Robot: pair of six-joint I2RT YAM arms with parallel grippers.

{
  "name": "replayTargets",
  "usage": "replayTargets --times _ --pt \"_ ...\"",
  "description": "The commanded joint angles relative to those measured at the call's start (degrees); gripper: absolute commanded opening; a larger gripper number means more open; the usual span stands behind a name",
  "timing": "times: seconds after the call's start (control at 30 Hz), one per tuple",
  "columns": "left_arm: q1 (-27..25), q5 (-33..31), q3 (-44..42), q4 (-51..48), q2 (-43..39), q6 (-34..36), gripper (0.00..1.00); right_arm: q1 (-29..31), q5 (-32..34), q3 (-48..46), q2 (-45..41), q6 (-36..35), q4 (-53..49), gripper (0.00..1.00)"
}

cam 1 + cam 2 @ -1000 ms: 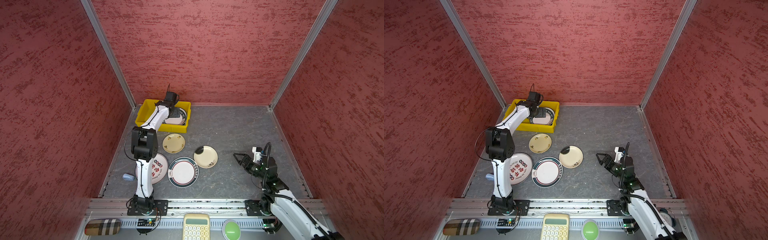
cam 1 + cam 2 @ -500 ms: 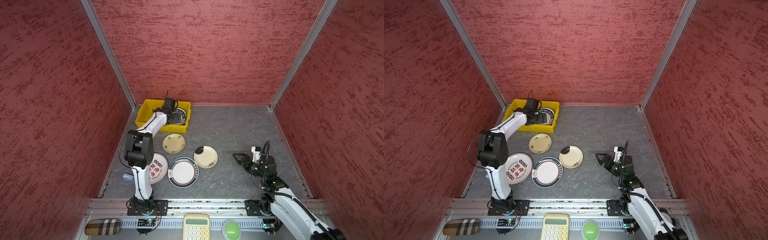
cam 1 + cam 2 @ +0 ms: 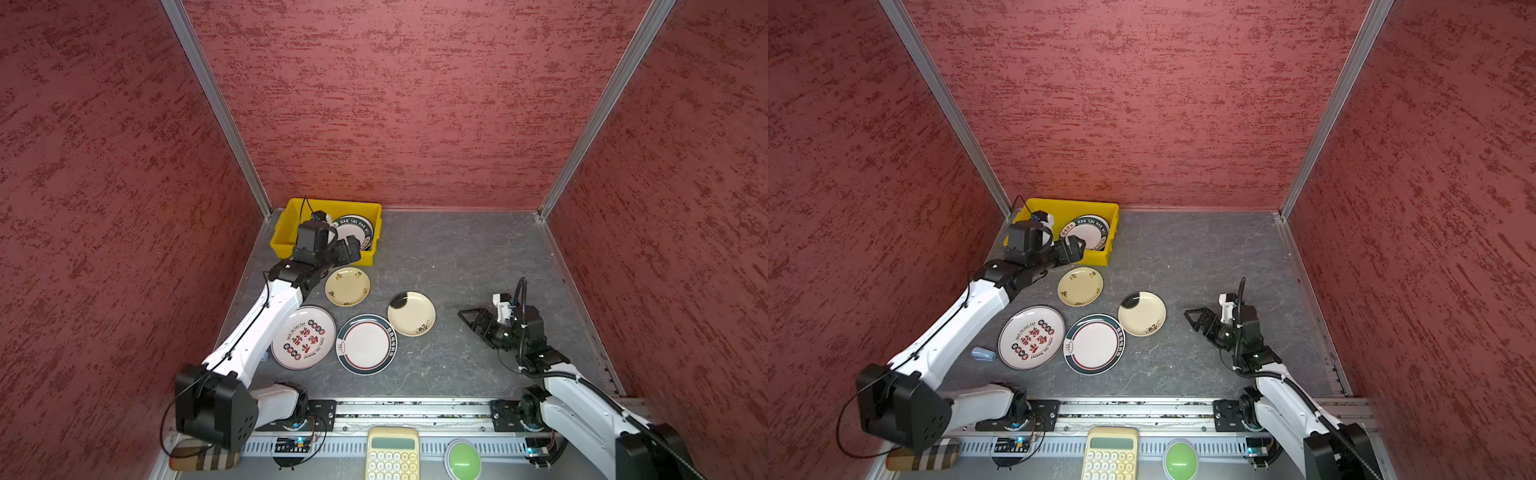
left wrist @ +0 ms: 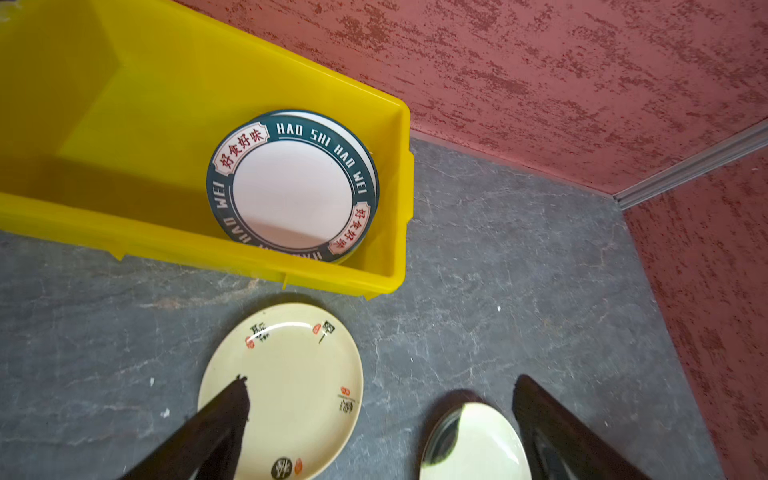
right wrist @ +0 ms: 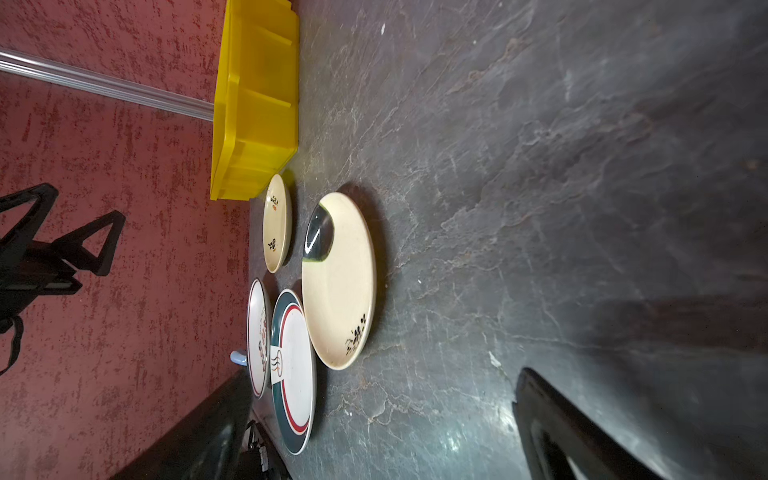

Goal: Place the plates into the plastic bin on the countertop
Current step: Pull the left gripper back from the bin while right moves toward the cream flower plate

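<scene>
The yellow plastic bin [image 3: 286,232] [image 3: 1059,206] [image 4: 124,124] stands in the back left corner of the countertop [image 3: 457,257]. In it lies a white plate with a dark green lettered rim [image 3: 358,229] [image 4: 291,187], on top of another. Four plates lie on the countertop: a cream one [image 3: 347,286] [image 4: 291,374], a cream one with a dark patch [image 3: 411,313] [image 5: 338,282], a green-and-red-rimmed one [image 3: 365,344] and a red-lettered one [image 3: 303,337]. My left gripper [image 3: 350,249] [image 4: 380,380] hangs open and empty above the bin's front wall. My right gripper [image 3: 473,319] [image 5: 384,374] is open, empty, right of the plates.
A small blue object [image 3: 984,354] lies left of the red-lettered plate. Red walls close in three sides. A metal rail [image 3: 415,405] runs along the front, with a calculator [image 3: 392,455], a green button [image 3: 462,459] and a plaid object [image 3: 203,459] beyond it.
My left gripper has drawn back from over the bin's inside to its front wall, still open. The right arm has hardly moved.
</scene>
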Motion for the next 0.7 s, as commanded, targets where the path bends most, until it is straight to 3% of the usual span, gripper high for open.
replayTargets --times 0.0,0.27,0.5,0.67 --pt "-0.74 3.62 -3.74 1.25 -5.11 -2.44 0.99 1.88 -0.07 3.58 3.0 -0.37 3.59 0.99" --pt "-1.21 7.59 -12.88 1.14 -14.01 -5.72 0.99 7.43 3.45 8.19 13.37 -0.68 7.22 0.97" --pt "-1.2 8.18 -17.22 1.63 -16.08 -6.17 1.0 10.42 4.33 12.37 21.05 -0.56 8.42 0.77" --pt "-1.19 8.67 -19.55 2.2 -16.23 -5.61 1.0 11.55 6.2 12.9 24.59 -0.29 10.6 0.69"
